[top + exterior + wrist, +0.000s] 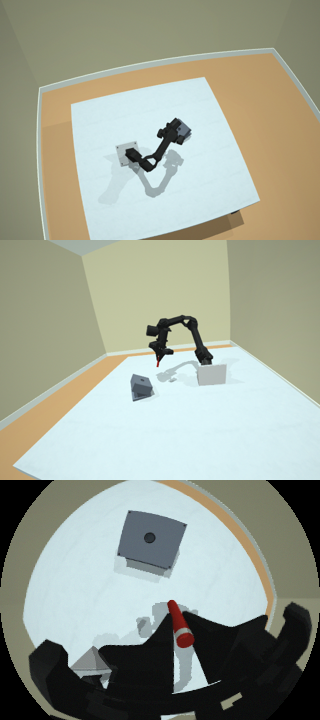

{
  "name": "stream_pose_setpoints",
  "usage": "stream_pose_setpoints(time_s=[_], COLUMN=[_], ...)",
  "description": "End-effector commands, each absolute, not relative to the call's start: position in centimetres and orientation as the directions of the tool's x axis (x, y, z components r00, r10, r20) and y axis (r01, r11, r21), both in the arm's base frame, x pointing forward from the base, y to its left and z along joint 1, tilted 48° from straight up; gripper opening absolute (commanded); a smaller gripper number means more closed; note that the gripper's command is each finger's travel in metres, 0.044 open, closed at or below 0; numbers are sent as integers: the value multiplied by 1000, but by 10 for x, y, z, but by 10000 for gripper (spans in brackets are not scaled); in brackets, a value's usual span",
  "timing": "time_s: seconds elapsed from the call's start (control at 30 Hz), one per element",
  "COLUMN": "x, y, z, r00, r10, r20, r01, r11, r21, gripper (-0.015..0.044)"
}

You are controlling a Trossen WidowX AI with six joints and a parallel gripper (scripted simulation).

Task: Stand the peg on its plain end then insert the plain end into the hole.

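The red peg (157, 362) (176, 616) is held in the air above the table, nearly upright with a slight tilt in the exterior view. Its plain end points down and away from the wrist camera; the white band (183, 631) is near its upper end. My gripper (158, 358) (176, 615) is shut on the peg. The grey-blue sloped panel (185, 129) (141, 389) (137, 550) stands on the table, apart from the peg. Its single round hole (142, 380) (149, 537) shows empty. In the top view the arm covers the peg and part of the panel.
The arm's base stands by a pale plate (121, 153) (211, 374) on the white table (108, 116) (168, 433). Shadows of the arm lie on the table. The orange floor (245, 103) lies beyond the table's edges.
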State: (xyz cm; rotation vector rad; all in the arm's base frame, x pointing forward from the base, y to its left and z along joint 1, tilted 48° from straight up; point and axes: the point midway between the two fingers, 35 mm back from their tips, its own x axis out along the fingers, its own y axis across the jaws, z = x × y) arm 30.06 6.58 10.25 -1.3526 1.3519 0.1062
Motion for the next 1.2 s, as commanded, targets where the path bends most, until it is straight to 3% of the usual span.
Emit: stream_pose_setpoints(time_s=[0.0, 1.17], x=[305, 330], y=[75, 140], z=[99, 61], r00=[350, 493], r10=[-598, -475], r20=[-721, -729], r01=[-739, -822], r11=[298, 21], r21=[-605, -570], gripper=[0, 0])
